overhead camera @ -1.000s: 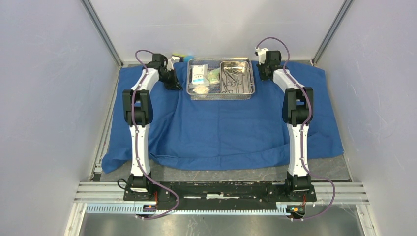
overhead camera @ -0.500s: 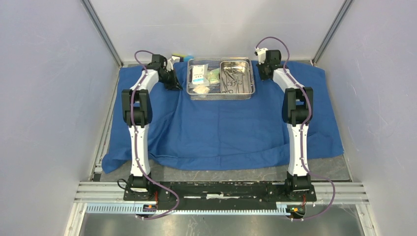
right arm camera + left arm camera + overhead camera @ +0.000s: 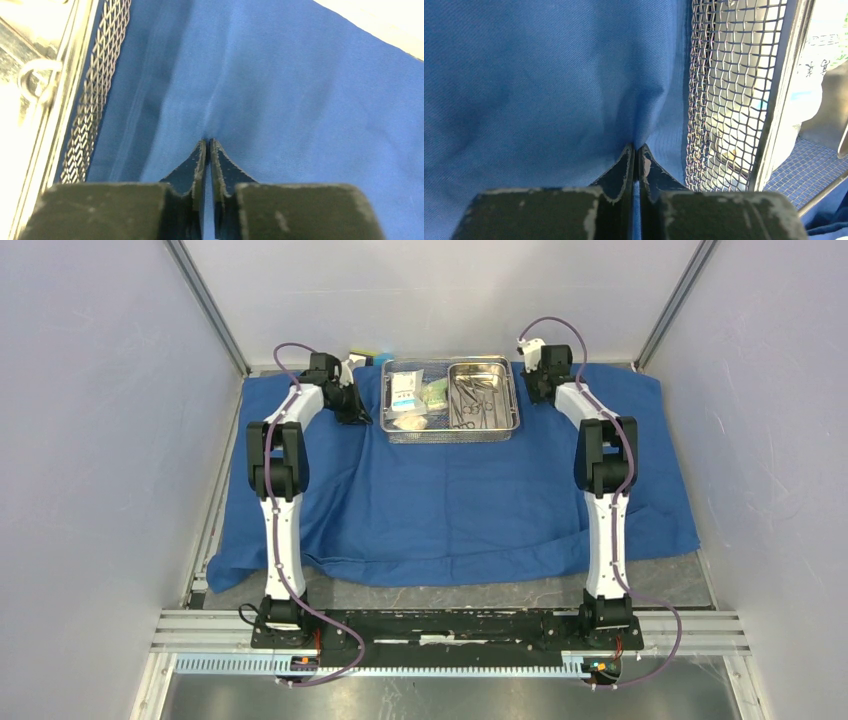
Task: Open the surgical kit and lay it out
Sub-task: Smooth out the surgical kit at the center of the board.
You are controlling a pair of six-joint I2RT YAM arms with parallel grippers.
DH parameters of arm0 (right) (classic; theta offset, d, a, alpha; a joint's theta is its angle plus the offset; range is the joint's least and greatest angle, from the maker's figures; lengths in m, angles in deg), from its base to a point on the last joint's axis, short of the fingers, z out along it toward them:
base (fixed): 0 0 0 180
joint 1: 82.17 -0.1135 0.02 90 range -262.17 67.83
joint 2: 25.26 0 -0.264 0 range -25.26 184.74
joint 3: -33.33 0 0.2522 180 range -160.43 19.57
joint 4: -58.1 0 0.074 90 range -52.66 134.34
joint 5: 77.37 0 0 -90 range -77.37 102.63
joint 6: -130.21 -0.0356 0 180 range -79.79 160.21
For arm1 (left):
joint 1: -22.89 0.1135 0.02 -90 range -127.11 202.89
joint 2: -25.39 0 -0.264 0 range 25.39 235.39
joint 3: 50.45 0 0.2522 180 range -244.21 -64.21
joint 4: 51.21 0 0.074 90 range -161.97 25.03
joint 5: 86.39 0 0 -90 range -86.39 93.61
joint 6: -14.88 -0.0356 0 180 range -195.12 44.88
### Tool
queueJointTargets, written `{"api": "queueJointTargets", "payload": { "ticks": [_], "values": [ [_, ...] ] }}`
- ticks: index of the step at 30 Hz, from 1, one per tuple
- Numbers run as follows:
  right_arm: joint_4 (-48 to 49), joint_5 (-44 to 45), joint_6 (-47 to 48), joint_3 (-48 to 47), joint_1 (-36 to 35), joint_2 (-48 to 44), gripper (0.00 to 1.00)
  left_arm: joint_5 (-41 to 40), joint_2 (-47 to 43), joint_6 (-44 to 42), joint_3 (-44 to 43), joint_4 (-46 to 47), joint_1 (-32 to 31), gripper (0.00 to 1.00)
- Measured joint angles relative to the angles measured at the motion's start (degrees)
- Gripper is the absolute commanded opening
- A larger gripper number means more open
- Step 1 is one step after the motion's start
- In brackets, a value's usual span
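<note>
the grey counter [image 3: 450, 592] shows as a bare strip low in the top view, just above the arm bases. the blue cloth [image 3: 450, 500] lies spread open over most of it, wrinkled, with an uneven near edge. further up the frame, the left fingers [image 3: 629, 159] are clenched on a raised fold of that cloth, right beside the wire basket [image 3: 452, 437]; a sliver of blue shows between them. the right fingers [image 3: 200, 152] are likewise pinched tight on a fold of cloth, by the basket's other side. the basket sits on the cloth at upper centre. its right half holds a steel pan [image 3: 480, 365] with thin steel instruments [image 3: 472, 405]; its left half holds white and green packets [image 3: 404, 390]. the left wrist view catches dark print on a white packet at upper right, too blurred and cut off to read. blue print on a packet in the top view is too small to read.
</note>
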Motion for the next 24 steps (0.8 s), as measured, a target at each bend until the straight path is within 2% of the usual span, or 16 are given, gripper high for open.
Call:
{"api": "queueJointTargets", "payload": {
  "ticks": [1,4,9,13,15,19,24],
  "values": [
    [1.01,-0.02,0.09,1.2,0.0,-0.55,0.29,-0.2,0.0,-0.02,-0.17,-0.24,-0.02,0.22],
    [3.91,0.42,0.87,6.12,0.37,-3.3,0.45,-1.27,0.11,0.0,-1.6,-1.97,-0.09,0.36],
    [4.94,1.55,0.35,13.09,2.29,-8.26,0.61,-2.54,0.02,-0.11,-2.86,-3.08,0.98,0.56],
    [5.29,2.14,-0.59,15.1,3.93,-11.21,0.72,-2.95,-0.98,-0.17,-2.14,-2.93,3.43,0.76],
    [6.19,2.32,-1.2,15.43,5.05,-12.57,0.74,-3.67,-2.05,-0.28,-1.38,-2.73,5.33,0.8],
    [8.0,2.91,-2.54,15.56,6.49,-14.01,0.74,-5.62,-2.71,-0.44,-1.77,-2.69,8.17,0.82],
    [8.39,5.25,-4.22,15.5,7.74,-13.31,0.75,-9.01,-0.24,-2.23,-7.98,-5.49,9.79,0.82]
  ]
}}
